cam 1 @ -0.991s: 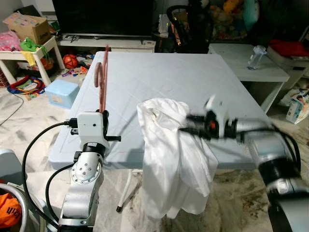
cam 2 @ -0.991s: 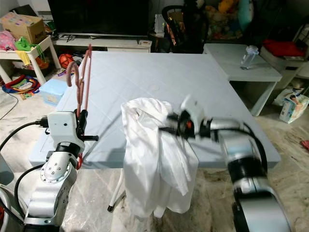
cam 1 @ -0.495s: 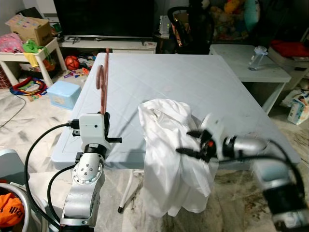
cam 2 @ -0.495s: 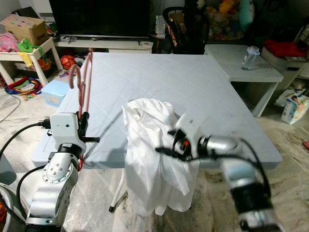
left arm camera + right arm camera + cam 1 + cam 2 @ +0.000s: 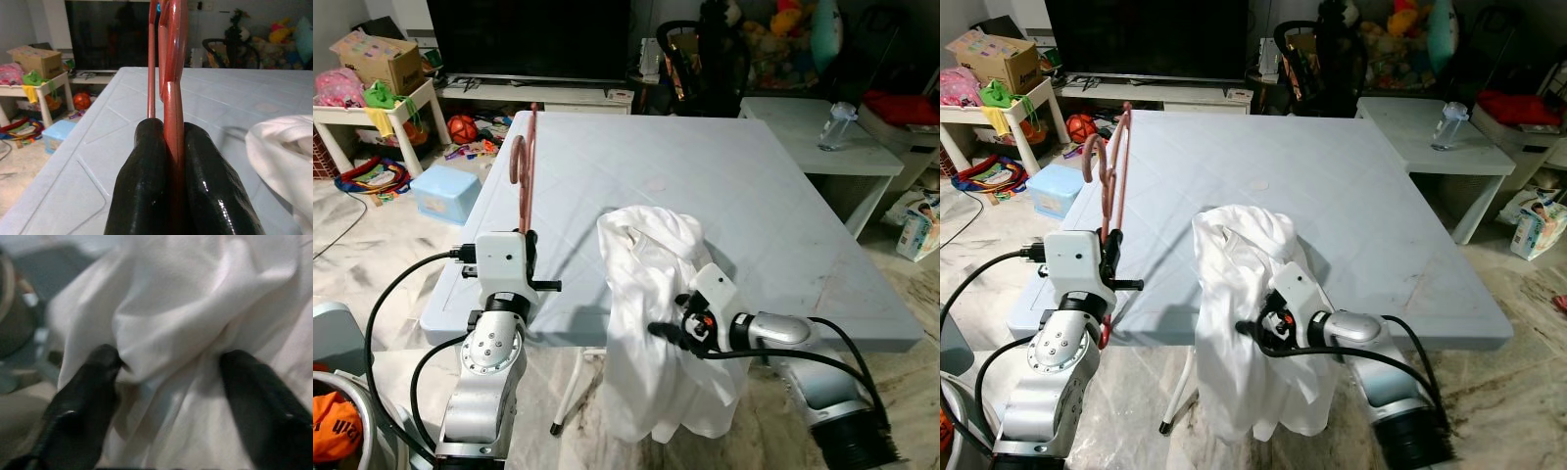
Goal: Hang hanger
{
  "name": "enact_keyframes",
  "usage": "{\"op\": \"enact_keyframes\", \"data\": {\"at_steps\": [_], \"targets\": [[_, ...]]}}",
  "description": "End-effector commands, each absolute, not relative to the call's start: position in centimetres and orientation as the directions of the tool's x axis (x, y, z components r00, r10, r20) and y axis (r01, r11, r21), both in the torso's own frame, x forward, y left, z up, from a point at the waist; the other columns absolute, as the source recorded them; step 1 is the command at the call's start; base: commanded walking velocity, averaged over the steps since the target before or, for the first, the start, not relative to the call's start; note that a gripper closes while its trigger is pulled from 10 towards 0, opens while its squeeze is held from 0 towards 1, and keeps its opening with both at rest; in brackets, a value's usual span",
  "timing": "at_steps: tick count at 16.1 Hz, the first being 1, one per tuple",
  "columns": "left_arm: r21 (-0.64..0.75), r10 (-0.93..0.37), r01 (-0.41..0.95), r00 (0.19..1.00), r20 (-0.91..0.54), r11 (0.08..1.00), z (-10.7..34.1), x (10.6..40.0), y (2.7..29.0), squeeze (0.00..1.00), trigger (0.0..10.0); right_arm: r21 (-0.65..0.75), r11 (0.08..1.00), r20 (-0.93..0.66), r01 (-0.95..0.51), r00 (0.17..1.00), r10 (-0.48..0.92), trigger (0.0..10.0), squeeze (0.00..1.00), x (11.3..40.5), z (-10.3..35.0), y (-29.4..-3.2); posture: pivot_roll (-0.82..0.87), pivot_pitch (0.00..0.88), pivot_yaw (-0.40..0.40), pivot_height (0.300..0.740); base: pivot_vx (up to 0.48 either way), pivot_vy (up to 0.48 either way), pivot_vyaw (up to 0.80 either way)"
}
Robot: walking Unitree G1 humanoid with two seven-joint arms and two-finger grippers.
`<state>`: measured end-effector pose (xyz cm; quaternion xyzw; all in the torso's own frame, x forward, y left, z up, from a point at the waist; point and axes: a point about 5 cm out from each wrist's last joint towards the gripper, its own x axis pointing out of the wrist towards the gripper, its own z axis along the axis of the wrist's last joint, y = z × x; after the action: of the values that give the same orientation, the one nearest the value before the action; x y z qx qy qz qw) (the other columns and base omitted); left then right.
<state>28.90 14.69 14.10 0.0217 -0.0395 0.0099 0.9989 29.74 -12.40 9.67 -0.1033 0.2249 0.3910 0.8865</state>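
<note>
Even indoor light, fairly bright on the pale blue table (image 5: 724, 186); far end of the room dim, the television (image 5: 529, 39) reading near black. Soft shadows lie on the tabletop just left of the white shirt (image 5: 656, 294) and under the table's near edge. Head views sharp, no motion blur, slight bending at the edges. Left wrist view crisp up close, with glossy highlights on the black fingers (image 5: 205, 191). Right wrist view soft and out of focus throughout.
</note>
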Motion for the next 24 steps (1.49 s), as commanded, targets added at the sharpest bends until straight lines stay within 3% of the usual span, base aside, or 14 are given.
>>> {"op": "enact_keyframes", "data": {"at_steps": [1, 5, 12, 16, 19, 21, 24], "targets": [[0.043, 0.004, -0.008, 0.997, 0.071, 0.999, 14.0, 29.0, 14.4, 0.00, 10.0, -0.042, 0.722, -0.475, -0.690, 0.650, 0.593, 0.0, 0.00, 30.3, 9.9, -12.9, 0.10, 0.000, -0.050, 0.740, 0.000, 0.000, 0.00], [0.038, -0.001, -0.002, 0.998, 0.064, 0.999, 13.9, 28.9, 14.2, 0.00, 10.0, -0.077, 0.802, -0.428, -0.592, 0.746, 0.510, 0.0, 0.00, 32.1, 10.6, -13.1, 0.10, 0.000, -0.048, 0.740, 0.000, 0.000, 0.00], [0.030, 0.001, -0.002, 0.998, 0.057, 1.000, 13.8, 28.8, 14.1, 0.00, 10.0, -0.033, 0.841, -0.407, -0.540, 0.776, 0.482, 0.0, 0.00, 35.0, 10.5, -10.6, 0.11, 0.007, -0.055, 0.740, 0.000, 0.000, 0.00], [0.034, 0.025, -0.026, 0.999, 0.048, 0.999, 13.6, 28.6, 14.2, 0.00, 10.0, 0.031, 0.866, -0.358, -0.499, 0.803, 0.475, 0.0, 0.00, 37.7, 12.8, -9.9, 0.12, 0.011, -0.067, 0.740, 0.000, 0.000, 0.00], [0.030, 0.017, -0.019, 0.998, 0.056, 0.999, 13.6, 28.4, 14.0, 0.00, 10.0, 0.018, 0.917, -0.204, -0.398, 0.896, 0.393, 0.0, 0.00, 40.7, 18.4, -9.9, 0.13, 0.006, -0.075, 0.740, 0.000, 0.000, 0.00], [0.029, 0.025, -0.027, 0.998, 0.061, 0.999, 13.7, 28.5, 14.0, 0.00, 10.0, -0.002, 0.968, 0.001, -0.252, 0.968, 0.252, 0.0, 0.00, 42.4, 24.8, -10.9, 0.14, 0.004, -0.077, 0.740, 0.000, 0.000, 0.00], [0.042, 0.040, -0.044, 0.995, 0.096, 0.998, 14.3, 28.6, 14.1, 0.00, 10.0, 0.104, 0.991, 0.263, -0.089, 0.963, 0.059, 0.0, 0.00, 42.8, 33.2, -14.0, 0.14, 0.000, -0.081, 0.740, 0.000, 0.000, 0.00]]}}
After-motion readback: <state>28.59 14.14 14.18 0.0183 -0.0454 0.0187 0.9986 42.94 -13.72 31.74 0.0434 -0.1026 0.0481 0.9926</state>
